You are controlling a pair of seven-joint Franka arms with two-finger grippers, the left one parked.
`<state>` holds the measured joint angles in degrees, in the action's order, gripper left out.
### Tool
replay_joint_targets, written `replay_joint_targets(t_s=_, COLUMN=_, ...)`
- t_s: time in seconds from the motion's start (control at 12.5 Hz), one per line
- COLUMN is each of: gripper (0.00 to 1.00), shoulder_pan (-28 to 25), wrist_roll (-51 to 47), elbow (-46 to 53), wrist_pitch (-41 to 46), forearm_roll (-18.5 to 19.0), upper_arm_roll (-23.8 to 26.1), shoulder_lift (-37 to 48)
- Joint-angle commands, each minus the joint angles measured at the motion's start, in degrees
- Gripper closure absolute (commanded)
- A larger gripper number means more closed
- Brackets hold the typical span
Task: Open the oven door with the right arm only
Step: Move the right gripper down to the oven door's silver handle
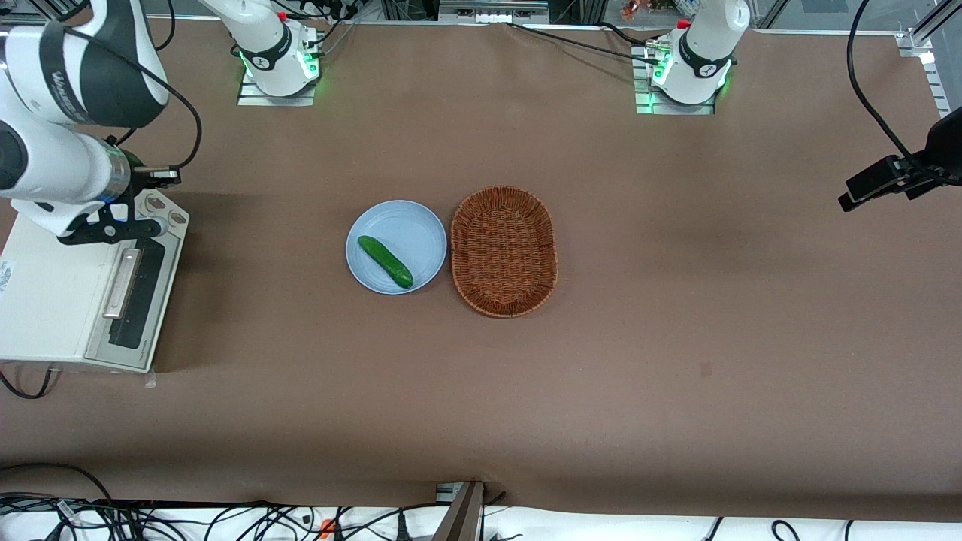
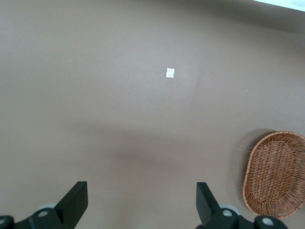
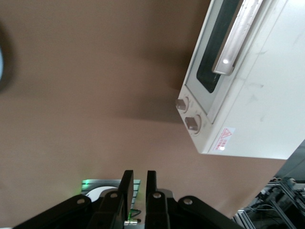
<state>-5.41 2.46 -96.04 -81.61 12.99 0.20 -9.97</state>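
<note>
Front view: boxy cream-white toaster oven at working arm's end of brown table, silver-framed dark-glass oven door shut. Large white right arm above it; black two-finger end effector over knob end of oven, fingers nearly together, gripping nothing. Green cucumber on blue plate, woven wicker basket beside plate, mid-table.
</note>
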Motion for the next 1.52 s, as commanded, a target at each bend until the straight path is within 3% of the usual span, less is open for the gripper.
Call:
replay_joint_targets(t_s=0.0, gripper=0.93, shoulder_pan=-0.30, wrist_roll=-0.70, elbow=-0.20, wrist_pitch=-2.40, forearm_roll=4.66, upper_arm_roll=-0.02, shoulder_lift=-2.41)
replay_joint_targets(t_s=0.24, gripper=1.00, shoulder_pan=0.22, wrist_roll=-0.53, elbow=0.50, wrist_pitch=-6.35, forearm_roll=10.46, upper_arm_roll=-0.28, shoulder_lift=-6.46)
replay_joint_targets(t_s=0.64, gripper=1.00, shoulder_pan=1.27, wrist_roll=0.35, elbow=1.12, wrist_pitch=-12.07, forearm_roll=16.09, upper_arm_roll=-0.64, shoulder_lift=-9.98)
replay_joint_targets(t_s=1.12, gripper=1.00, shoulder_pan=3.82, wrist_roll=1.32, elbow=1.30, wrist_pitch=-17.44, forearm_roll=19.79, upper_arm_roll=-1.16, shoulder_lift=-13.85)
replay_joint_targets(t_s=1.44, gripper=1.00, shoulder_pan=4.88, wrist_roll=2.20, elbow=1.30, wrist_pitch=-18.67, forearm_roll=19.88, upper_arm_roll=-1.16, shoulder_lift=-14.55)
